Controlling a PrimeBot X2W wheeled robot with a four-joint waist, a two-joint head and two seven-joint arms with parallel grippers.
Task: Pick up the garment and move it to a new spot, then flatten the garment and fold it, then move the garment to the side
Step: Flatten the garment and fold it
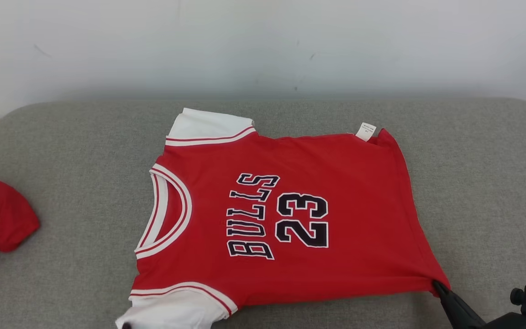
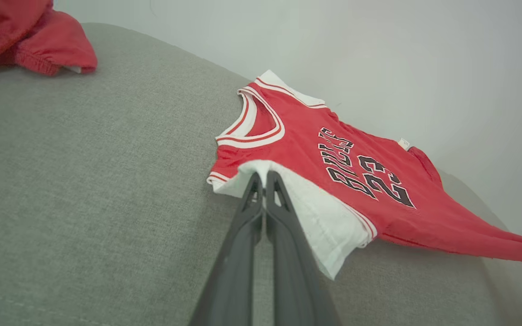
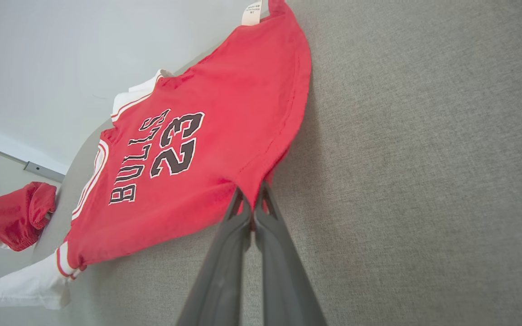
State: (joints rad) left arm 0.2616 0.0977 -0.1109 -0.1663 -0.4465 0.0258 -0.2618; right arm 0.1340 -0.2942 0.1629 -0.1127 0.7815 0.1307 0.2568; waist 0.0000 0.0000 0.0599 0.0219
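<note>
Grey fabric surface, bearing red garment spread flat at centre, long axis left-right, collar left. Left pincer closed on near white sleeve; right pincer closed on near hem corner, garment stretching far from both.

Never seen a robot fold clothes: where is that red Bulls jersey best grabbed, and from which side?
At its two near corners, from the robot's side. The jersey lies flat, collar leftward, so the left tool pinches the near white sleeve and the right tool the near hem corner.
</note>
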